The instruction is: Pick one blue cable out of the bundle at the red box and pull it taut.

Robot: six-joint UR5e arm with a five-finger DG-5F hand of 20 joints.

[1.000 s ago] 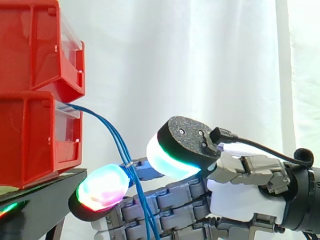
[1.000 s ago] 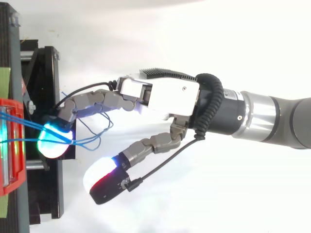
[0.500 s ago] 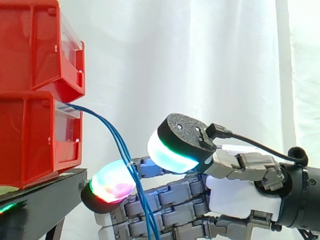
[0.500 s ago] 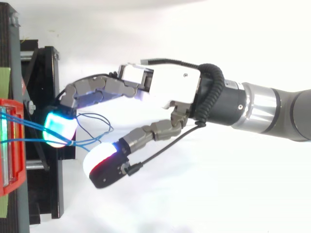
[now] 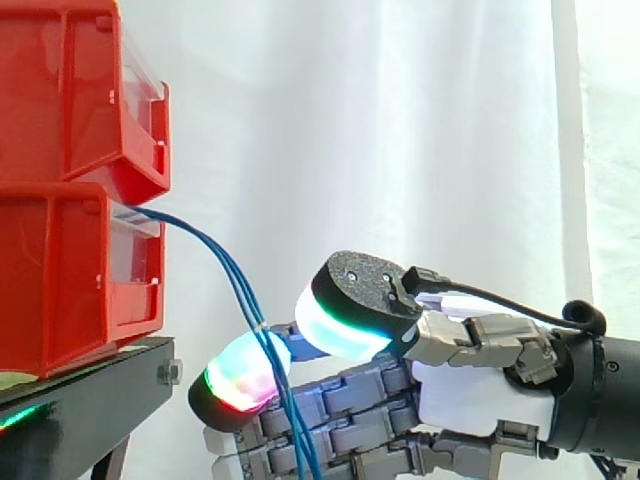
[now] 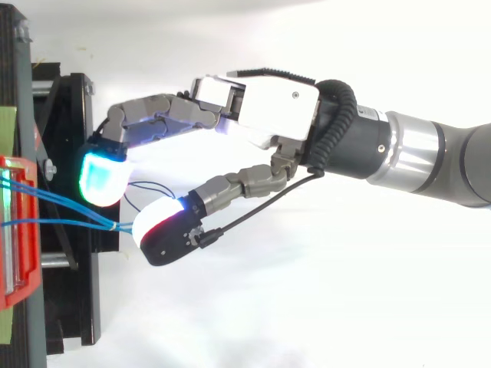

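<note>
Our hand [image 6: 265, 103] reaches toward the red box [image 5: 70, 280] with its fingers nearly straight and its thumb spread away from them. Thumb and fingers stand apart, clamped on nothing. From above we see the green-cyan fingertip pad [image 6: 102, 176] near the front of the red box, over the edge of the black stand [image 5: 90, 400] that carries the box. The thumb pad [image 6: 157, 224], white and red, lies a little farther from the box.

The blue cables [image 5: 240, 290] come out of the red box's front, sag away from it and run down between those two pads. In the top view the bundle reaches the thumb pad, touching or just short of it; we cannot tell which. A thin loop of cable lies in the gap between the pads. A second red bin [image 5: 80, 90] sits on top of the red box, and the white curtain [image 5: 420, 120] hangs behind it.
</note>
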